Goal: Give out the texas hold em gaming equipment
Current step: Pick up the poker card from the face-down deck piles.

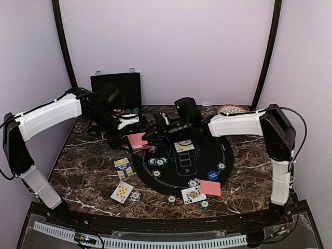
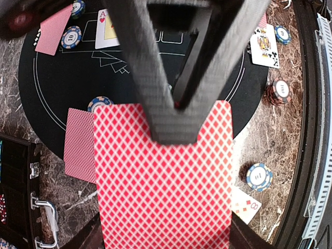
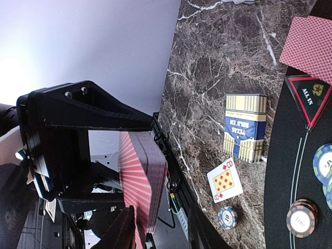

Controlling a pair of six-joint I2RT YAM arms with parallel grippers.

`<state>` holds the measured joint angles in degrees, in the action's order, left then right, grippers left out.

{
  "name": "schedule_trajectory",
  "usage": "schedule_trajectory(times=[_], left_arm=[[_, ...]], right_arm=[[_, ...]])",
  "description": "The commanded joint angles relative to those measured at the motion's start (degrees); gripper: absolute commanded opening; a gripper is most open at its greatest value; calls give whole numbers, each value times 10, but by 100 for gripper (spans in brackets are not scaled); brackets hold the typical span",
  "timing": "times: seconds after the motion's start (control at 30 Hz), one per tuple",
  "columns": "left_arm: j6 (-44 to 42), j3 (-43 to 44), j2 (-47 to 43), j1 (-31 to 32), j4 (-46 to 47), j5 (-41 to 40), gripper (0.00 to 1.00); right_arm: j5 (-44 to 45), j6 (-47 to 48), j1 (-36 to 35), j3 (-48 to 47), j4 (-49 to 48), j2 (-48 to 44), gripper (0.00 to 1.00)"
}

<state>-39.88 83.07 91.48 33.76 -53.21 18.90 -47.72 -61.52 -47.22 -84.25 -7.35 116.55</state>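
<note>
Deck: stack of playing cards with red diamond-patterned backs (image 2: pixel 166 207), held above the dark marbled table (image 1: pixel 88 166), at the far-left rim of the black round felt mat (image 1: pixel 179 176).
Left hand (image 2: pixel 174 119): clamped tight on the deck.
Right hand (image 3: pixel 163 236): fingers apart, flanking the deck's edge; contact cannot be told.
Surroundings: striped-edge poker chips (image 1: pixel 158 161) and loose cards (image 1: pixel 122 191) lie on mat and table.

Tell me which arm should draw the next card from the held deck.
Right. The left fingers are shut on the deck, holding it up, so that arm is occupied. The right fingers sit on either side of the deck's edge, probably well placed to pinch off a card.
</note>
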Motion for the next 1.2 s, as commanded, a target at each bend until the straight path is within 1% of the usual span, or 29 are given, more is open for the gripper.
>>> schedule_trajectory(times=[0.0, 0.23, 0.6, 0.77, 0.93, 1.17], left_arm=[[-8, -15, -28, -2, 10, -4, 0], [-8, -20, -28, -3, 14, -7, 0], [-6, -17, -30, -2, 13, -5, 0], [-6, -15, -29, -2, 13, -6, 0], [-6, -15, -26, -2, 13, -8, 0], [-7, -18, -24, -3, 13, -12, 0]], right_arm=[[11, -9, 11, 27, -14, -50, 35], [6, -19, 12, 40, -29, -61, 30], [-11, -11, 4, 26, -11, -31, 32], [-22, -8, -8, 5, -5, -17, 32], [-30, -13, -14, -2, -14, -12, 26], [-35, -38, -15, -4, -43, -12, 13]])
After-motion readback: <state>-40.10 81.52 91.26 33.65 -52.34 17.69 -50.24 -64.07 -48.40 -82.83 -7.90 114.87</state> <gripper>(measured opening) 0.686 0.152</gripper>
